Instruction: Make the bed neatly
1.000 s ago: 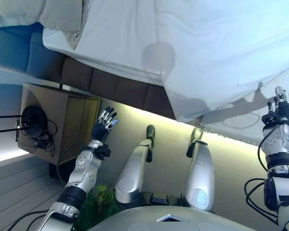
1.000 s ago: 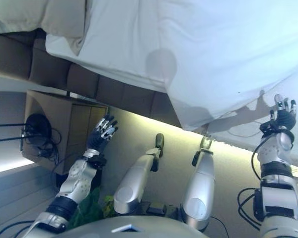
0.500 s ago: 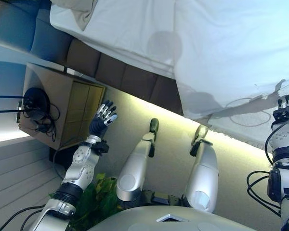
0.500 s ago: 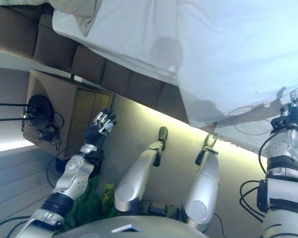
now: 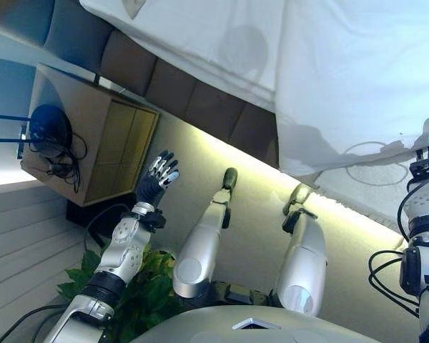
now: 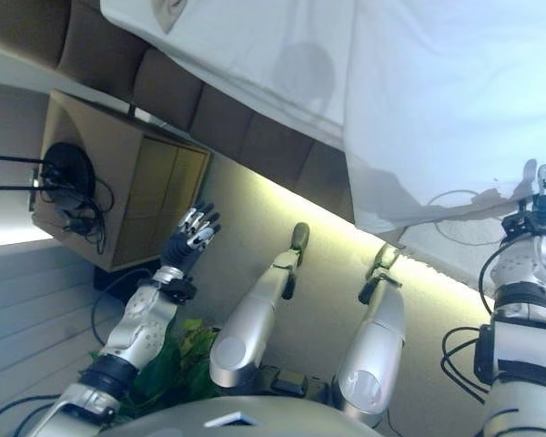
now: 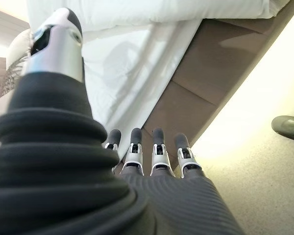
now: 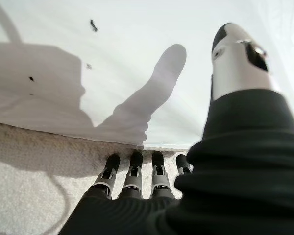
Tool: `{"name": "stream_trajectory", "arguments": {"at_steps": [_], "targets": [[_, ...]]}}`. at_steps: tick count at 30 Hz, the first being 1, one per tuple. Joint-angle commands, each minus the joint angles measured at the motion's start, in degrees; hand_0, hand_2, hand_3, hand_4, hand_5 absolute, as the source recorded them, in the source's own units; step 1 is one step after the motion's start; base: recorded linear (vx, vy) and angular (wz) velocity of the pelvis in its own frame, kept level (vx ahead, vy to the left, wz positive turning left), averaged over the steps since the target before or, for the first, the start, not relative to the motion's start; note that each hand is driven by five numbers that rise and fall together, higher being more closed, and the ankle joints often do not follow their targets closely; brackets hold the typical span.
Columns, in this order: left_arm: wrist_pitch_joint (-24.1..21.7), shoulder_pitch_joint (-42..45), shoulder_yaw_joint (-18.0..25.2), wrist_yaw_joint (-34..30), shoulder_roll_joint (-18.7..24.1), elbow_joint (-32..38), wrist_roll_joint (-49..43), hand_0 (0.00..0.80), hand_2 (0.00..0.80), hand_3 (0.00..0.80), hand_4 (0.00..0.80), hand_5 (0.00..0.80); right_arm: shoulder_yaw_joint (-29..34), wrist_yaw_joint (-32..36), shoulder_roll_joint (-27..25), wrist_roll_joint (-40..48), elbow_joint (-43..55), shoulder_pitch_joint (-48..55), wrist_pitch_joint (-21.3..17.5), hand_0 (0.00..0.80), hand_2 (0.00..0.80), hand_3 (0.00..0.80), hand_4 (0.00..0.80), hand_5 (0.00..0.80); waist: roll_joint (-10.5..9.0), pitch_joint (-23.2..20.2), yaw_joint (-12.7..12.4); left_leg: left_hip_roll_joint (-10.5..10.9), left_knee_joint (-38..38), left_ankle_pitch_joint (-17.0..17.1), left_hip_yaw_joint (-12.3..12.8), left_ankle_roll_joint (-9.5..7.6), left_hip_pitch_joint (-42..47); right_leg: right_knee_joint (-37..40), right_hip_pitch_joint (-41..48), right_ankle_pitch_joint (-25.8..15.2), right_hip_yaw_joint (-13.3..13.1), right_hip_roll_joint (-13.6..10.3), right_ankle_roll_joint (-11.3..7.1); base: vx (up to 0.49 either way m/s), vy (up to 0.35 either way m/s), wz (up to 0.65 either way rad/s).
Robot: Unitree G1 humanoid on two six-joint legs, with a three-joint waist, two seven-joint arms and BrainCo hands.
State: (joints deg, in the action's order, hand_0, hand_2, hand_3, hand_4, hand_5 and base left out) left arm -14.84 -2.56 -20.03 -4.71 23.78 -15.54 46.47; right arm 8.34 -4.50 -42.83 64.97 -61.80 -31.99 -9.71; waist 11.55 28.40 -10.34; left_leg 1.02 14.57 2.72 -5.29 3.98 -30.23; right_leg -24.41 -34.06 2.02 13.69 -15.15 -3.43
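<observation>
The bed's white duvet (image 5: 357, 71) hangs over the bed's side, its lower edge just above the carpet. A white sheet (image 5: 200, 43) covers the mattress beside it, above the brown padded bed base (image 5: 193, 107). My right hand (image 5: 427, 161) is open, fingers straight, right at the duvet's hanging edge; its wrist view shows the fingers (image 8: 132, 176) pointing at the duvet (image 8: 112, 58), not holding it. My left hand (image 5: 156, 179) is open and empty in the air beside the bed base; its wrist view shows straight fingers (image 7: 157, 154).
A wooden nightstand (image 5: 93, 143) stands by the head of the bed, with a black round device and cables (image 5: 46, 132) on its top. A green plant (image 5: 143, 293) is by my left arm. Beige carpet (image 5: 257, 193) runs along the bed, lit from under the base.
The whole picture has shifted, so the camera moved; the bed now sits higher and further right. My left hand is a little lower; my right hand stays at the duvet's edge.
</observation>
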Motion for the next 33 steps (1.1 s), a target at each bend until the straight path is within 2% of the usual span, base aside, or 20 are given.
{"name": "stream_trajectory", "arguments": {"at_steps": [1, 8, 13, 16, 19, 26, 27, 28, 29, 33], "targets": [[-3.2, -1.5, -0.8, 0.0, 3.6, 2.0, 1.4, 0.000, 0.000, 0.000, 0.000, 0.000, -4.8, 4.7, 2.5, 1.5, 4.3, -7.4, 1.6, 0.000, 0.000, 0.000, 0.000, 0.000, -1.42, 1.4, -2.6, 0.9, 3.4, 1.6, -1.9, -1.95, -4.5, 6.7, 3.9, -6.5, -0.9, -4.6, -6.76, 0.009, 0.031, -0.02], [-3.5, -0.6, -1.0, -0.4, 3.2, 1.8, 2.8, 0.000, 0.000, 0.000, 0.000, 0.000, -4.1, 4.0, -0.7, 5.1, 2.0, -11.8, 3.6, 0.000, 0.000, 0.000, 0.000, 0.000, -0.21, 1.4, -3.4, 1.3, 3.0, 1.8, -1.6, -1.74, -2.9, 7.6, 6.8, -6.2, -0.1, -5.3, -6.66, 0.027, 0.068, -0.01], [-2.8, 0.4, -0.5, -0.3, 3.4, 2.5, 3.4, 0.000, 0.000, 0.000, 0.000, 0.000, -3.2, 0.1, -1.9, 9.3, 1.6, -14.7, 4.7, 0.000, 0.000, 0.000, 0.000, 0.000, 0.31, 1.2, -4.2, 1.8, 2.8, 1.8, -2.0, -1.58, -1.7, 8.1, 8.8, -6.1, 0.2, -6.0, -6.64, 0.067, 0.047, 0.01], [-2.8, 0.5, -0.4, -0.6, 3.5, 2.3, 3.3, 0.000, 0.000, 0.000, 0.000, 0.000, -2.2, -1.5, -2.4, 13.3, 0.0, -16.3, 4.5, 0.000, 0.000, 0.000, 0.000, 0.000, 0.50, 0.8, -4.7, 2.0, 2.9, 1.8, -2.3, -1.64, -1.8, 8.3, 9.1, -6.2, 0.2, -6.4, -6.73, 0.072, 0.019, 0.09], [-2.4, 0.2, -0.6, 0.1, 3.6, 3.0, 3.0, 0.000, 0.000, 0.000, 0.000, 0.000, -2.1, -2.0, -3.0, 14.2, -1.4, -18.0, 5.1, 0.000, 0.000, 0.000, 0.000, 0.000, 0.78, 1.0, -5.0, 2.3, 2.8, 1.9, -2.4, -1.80, -2.1, 8.5, 9.0, -6.3, 0.1, -6.4, -6.86, 0.036, 0.028, 0.04], [-2.9, 0.2, -0.5, 0.8, 3.6, 3.5, 3.0, 0.000, 0.000, 0.000, 0.000, 0.000, -2.3, -7.2, -2.6, 17.5, -2.6, -18.3, 3.7, 0.000, 0.000, 0.000, 0.000, 0.000, 0.96, 1.4, -5.4, 2.5, 3.7, 1.8, -1.9, -1.86, -4.1, 8.5, 7.7, -6.5, 0.4, -6.5, -6.91, 0.002, 0.006, 0.01], [-2.9, 0.1, -0.6, 1.1, 3.7, 3.7, 3.0, 0.000, 0.000, 0.000, 0.000, 0.000, -2.0, -7.4, -2.6, 18.3, -3.2, -18.2, 3.4, 0.110, 0.110, 0.110, 0.110, 0.110, 1.03, 1.4, -5.5, 2.6, 3.9, 1.8, -1.9, -1.86, -4.3, 8.4, 7.6, -6.5, 0.5, -6.5, -6.91, 0.000, 0.000, 0.00], [-2.9, 0.0, -0.9, 1.3, 3.9, 3.9, 3.2, 0.000, 0.000, 0.000, 0.000, 0.000, -1.7, -7.1, -2.7, 18.8, -3.8, -18.0, 3.3, 0.511, 0.511, 0.511, 0.511, 0.511, 1.11, 1.4, -5.5, 2.7, 3.9, 1.8, -2.0, -1.90, -4.5, 8.5, 7.5, -6.5, 0.7, -6.5, -6.93, 0.000, 0.000, 0.00], [-3.0, 0.0, -1.0, 1.5, 3.9, 4.1, 3.4, 0.000, 0.000, 0.000, 0.000, 0.000, -1.4, -6.8, -2.8, 18.6, -4.0, -17.8, 3.2, 0.800, 0.800, 0.800, 0.800, 0.800, 1.15, 1.4, -5.5, 2.8, 3.9, 1.9, -2.0, -1.95, -4.7, 8.5, 7.3, -6.6, 0.7, -6.5, -6.96, 0.000, 0.000, 0.00], [-3.3, 0.0, -0.9, 2.0, 4.0, 4.9, 3.8, 0.000, 0.000, 0.000, 0.000, 0.000, -0.9, -6.2, -1.7, 18.8, -2.4, -16.5, 1.7, 0.800, 0.800, 0.800, 0.800, 0.800, 1.03, 1.4, -5.3, 2.6, 3.8, 1.9, -1.9, -1.88, -4.7, 8.8, 7.4, -6.5, 0.8, -6.2, -6.89, 0.000, 0.000, 0.00]]}}
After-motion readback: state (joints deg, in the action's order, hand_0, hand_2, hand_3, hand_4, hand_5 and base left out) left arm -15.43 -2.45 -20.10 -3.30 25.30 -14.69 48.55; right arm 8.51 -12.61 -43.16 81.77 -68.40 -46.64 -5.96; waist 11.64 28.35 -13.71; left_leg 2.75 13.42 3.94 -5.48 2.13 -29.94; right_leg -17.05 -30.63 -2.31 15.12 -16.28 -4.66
